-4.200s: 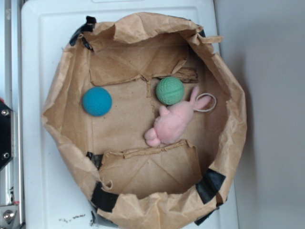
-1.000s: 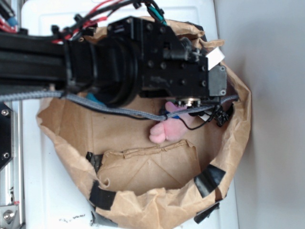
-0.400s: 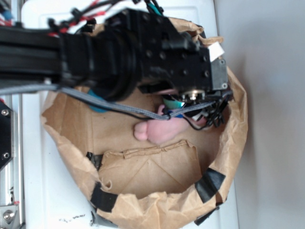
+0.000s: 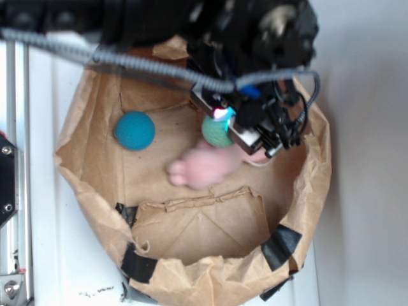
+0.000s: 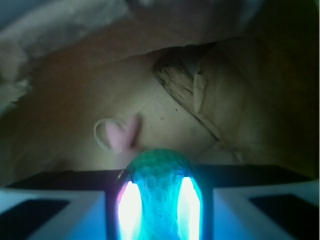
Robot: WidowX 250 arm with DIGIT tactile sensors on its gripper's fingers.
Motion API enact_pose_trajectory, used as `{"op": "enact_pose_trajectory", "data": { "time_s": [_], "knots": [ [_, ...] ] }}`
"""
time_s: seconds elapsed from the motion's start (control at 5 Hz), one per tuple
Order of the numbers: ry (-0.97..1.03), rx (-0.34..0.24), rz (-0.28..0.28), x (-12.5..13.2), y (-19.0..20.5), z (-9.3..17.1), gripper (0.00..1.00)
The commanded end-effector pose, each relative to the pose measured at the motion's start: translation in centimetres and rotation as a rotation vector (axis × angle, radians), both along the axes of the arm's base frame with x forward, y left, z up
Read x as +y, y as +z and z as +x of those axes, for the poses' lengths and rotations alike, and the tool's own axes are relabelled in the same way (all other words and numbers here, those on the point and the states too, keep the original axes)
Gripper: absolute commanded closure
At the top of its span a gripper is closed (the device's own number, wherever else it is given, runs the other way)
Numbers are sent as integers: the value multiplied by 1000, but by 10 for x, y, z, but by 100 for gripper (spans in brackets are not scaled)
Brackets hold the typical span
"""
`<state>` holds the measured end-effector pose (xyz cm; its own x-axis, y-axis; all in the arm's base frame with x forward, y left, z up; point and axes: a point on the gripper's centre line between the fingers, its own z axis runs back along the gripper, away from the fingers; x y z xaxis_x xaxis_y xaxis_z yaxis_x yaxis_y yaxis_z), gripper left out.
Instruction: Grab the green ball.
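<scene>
Gripping green ball (image 5: 160, 185), wrist view reveals.

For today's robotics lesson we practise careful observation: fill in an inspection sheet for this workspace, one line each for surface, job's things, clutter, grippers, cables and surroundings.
Surface: crumpled brown paper bag, taped with black tape, forming a tub on a white tabletop.
Job's things: green ball sits between the gripper's fingers, lit blue.
Clutter: blue ball lies apart at the left; pink plush bunny is blurred, beside the green ball.
Grippers: gripper shut on the green ball.
Cables: grey sleeved cable crosses the bag; black wires loop beside the gripper.
Surroundings: metal rail at the left edge.
</scene>
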<state>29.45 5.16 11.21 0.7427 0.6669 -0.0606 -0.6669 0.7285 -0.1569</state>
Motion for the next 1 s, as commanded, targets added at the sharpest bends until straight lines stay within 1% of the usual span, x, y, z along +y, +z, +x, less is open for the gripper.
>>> {"op": "enact_pose_trajectory", "data": {
  "time_s": [0.0,0.2,0.4,0.6,0.8],
  "knots": [
    [-45,-86,-2,18,28,-7,100],
    [-265,-159,-82,9,33,-18,100],
    [-434,-312,-15,-22,44,-38,100],
    [-431,-379,117,-52,39,-54,100],
    [-401,-411,222,-59,29,-55,100]
  ]
}}
